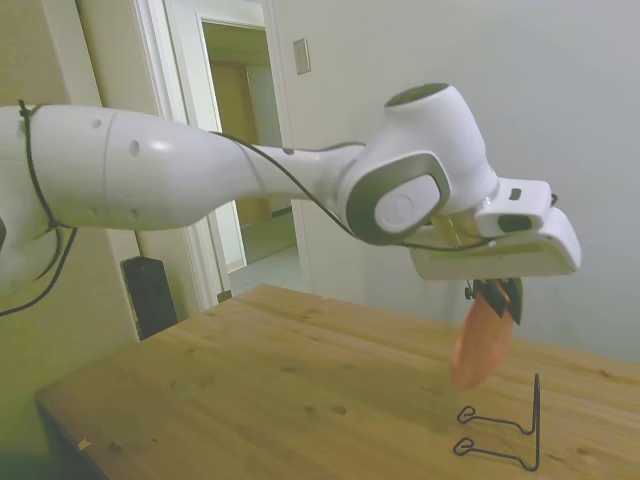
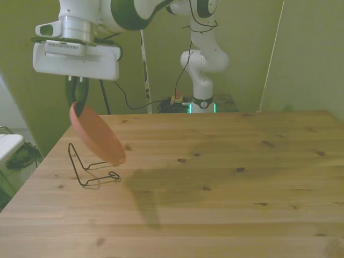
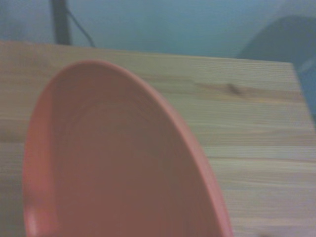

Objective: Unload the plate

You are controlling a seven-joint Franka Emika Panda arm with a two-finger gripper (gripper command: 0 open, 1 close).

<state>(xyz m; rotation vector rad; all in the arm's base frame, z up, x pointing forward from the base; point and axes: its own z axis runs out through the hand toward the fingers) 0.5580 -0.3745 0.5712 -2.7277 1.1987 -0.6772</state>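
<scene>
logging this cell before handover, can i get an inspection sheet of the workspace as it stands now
surface: wooden table, bare apart from the stand
job's things: salmon-pink plate hanging tilted from the gripper, clear of the table, above the black wire stand
clutter: nothing seen
grippers: gripper shut on the plate's upper rim
cables: black cable running along the arm; more cables behind the table's far edge
surroundings: open doorway in the side view, plain walls
</scene>
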